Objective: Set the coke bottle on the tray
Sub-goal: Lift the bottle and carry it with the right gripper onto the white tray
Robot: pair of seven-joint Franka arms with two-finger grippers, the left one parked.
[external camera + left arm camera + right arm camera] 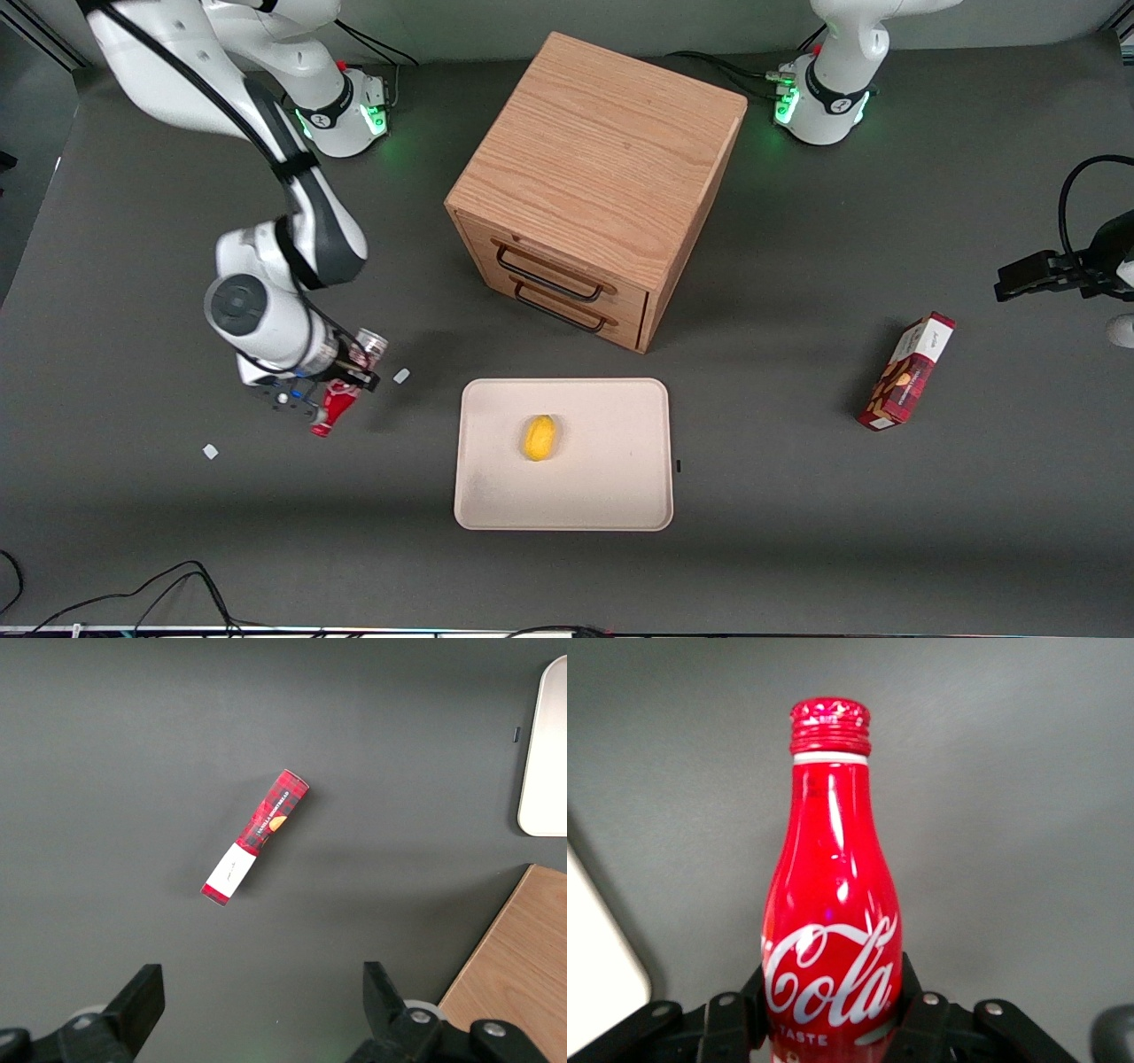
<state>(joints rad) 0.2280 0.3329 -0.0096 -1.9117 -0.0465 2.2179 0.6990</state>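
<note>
gripper [341,390] clamped on coke bottle [335,406], held tilted off the table for carrying; tray [620,496] lies beside it.

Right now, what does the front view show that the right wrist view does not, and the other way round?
Only the front view shows the lemon on the tray, the wooden drawer cabinet, the snack box toward the parked arm's end, and the arm carrying the load.

Only the right wrist view shows the bottle's white lettering and ribbed red cap.

Both show the coke bottle clamped in the gripper, beside the tray, not yet on it.
</note>
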